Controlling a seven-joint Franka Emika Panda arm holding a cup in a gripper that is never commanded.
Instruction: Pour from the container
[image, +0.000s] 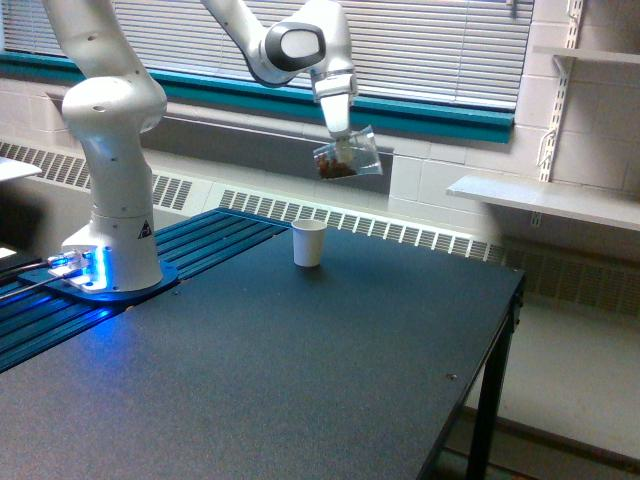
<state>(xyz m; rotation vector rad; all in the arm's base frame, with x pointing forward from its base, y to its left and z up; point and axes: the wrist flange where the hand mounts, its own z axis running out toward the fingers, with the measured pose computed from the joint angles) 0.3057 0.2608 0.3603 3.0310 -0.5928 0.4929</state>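
At the exterior view's left stands the white robot arm base (115, 215), bolted on a blue-lit mount at the edge of the dark matte table (300, 390). Further right, near the table's far edge, sits the small opaque white paper cup (308, 242), upright and open. Above it and a little to the right hangs the gripper (342, 143), clamped on the small clear plastic cup with dark brown bits inside (348, 160). That clear cup is tipped well over, the brown bits gathered at its lower left end, well clear of the table. The risk, as I judge it, is a miss: the clear cup is high and not squarely over the white cup, so bits tipped out now could fall beside it or bounce off the rim and scatter. A fast tilt could dump everything at once, and the light paper cup might topple if struck
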